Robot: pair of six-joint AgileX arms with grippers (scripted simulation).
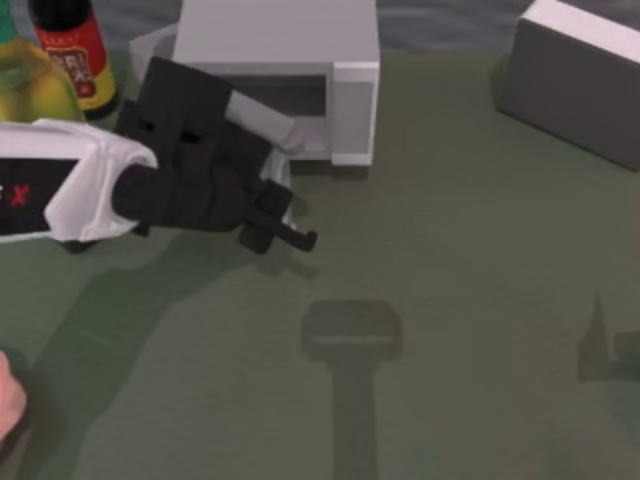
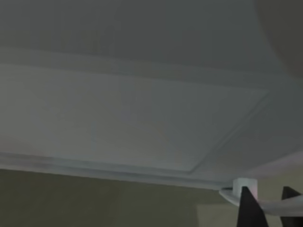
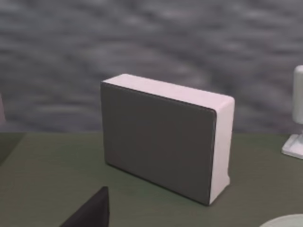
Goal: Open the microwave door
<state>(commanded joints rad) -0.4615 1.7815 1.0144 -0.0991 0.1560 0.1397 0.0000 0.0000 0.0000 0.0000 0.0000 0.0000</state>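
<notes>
The light-grey microwave [image 1: 275,35] stands at the back of the table, left of centre. Its dark cavity [image 1: 290,95] shows beside the plain control panel [image 1: 355,110]. The microwave door [image 2: 132,113] is swung out from the front, and my left arm hides most of it in the top view. Only its pale free edge [image 1: 286,190] shows there. My left gripper [image 1: 288,228] [image 2: 266,191] is open at the door's thin handle strip [image 2: 246,185]. A dark part of my right gripper [image 3: 90,210] shows low over the table.
A grey-and-white box [image 1: 580,80] [image 3: 163,142] stands at the back right. A dark sauce bottle [image 1: 72,50] and a yellow-green bottle [image 1: 30,75] stand at the back left. A white object [image 3: 297,113] and a pale rim [image 3: 284,221] lie beside the box.
</notes>
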